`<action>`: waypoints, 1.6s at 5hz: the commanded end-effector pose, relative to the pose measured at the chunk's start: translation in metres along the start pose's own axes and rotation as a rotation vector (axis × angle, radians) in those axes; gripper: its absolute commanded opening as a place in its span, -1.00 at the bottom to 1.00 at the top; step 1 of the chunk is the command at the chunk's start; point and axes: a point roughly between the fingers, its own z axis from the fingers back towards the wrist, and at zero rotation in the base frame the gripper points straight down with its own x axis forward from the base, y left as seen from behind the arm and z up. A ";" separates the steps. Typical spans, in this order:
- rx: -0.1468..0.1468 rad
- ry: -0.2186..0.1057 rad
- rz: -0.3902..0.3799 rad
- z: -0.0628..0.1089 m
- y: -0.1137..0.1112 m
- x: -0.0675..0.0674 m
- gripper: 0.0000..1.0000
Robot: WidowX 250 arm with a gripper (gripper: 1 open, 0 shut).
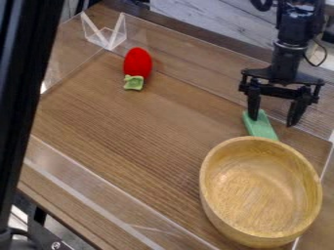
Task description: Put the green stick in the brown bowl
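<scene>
The black robot arm enters from the top right and is cut off by the upper edge, so only its lower links and wrist show. Its black pincer (278,102) points down with its fingers (251,98) spread wide apart, gripping nothing. The fingers partly hide the far end of the small light-green rectangular block, the green stick (260,127), which lies flat on the table just beyond the bowl's far rim; whether the fingertips touch the block or the table cannot be made out. The large round light-brown wooden bowl (229,156), with visible grain and a thick rim, sits at the lower right, and its rim runs very close to the right and lower edges of the view. Its inside holds nothing visible.

A dark vertical bar (23,117), blurred and close to the camera, covers the left side and hides that part of the scene. At the lower left, dark shapes below the table are too dim to identify.

The surface is a brown wood-grain tabletop (131,146), bordered by low clear plastic walls (78,186) that catch reflections. A red strawberry-like toy with a green stem end (137,66) lies well apart from the bowl, toward the upper left. Behind it, near the far corner, stands a small clear folded plastic piece (102,32). Beyond the table, the background is a grey surface, indistinct.
</scene>
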 end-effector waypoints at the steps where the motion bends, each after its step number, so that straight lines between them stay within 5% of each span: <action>1: 0.006 0.027 0.074 -0.016 0.022 0.001 1.00; 3: 0.011 0.035 0.175 -0.021 0.042 0.001 1.00; 5: 0.013 0.034 0.308 -0.024 0.028 -0.008 1.00; 7: 0.054 0.046 0.274 -0.028 0.025 -0.023 1.00; 8: 0.073 0.053 0.264 -0.027 0.031 -0.016 1.00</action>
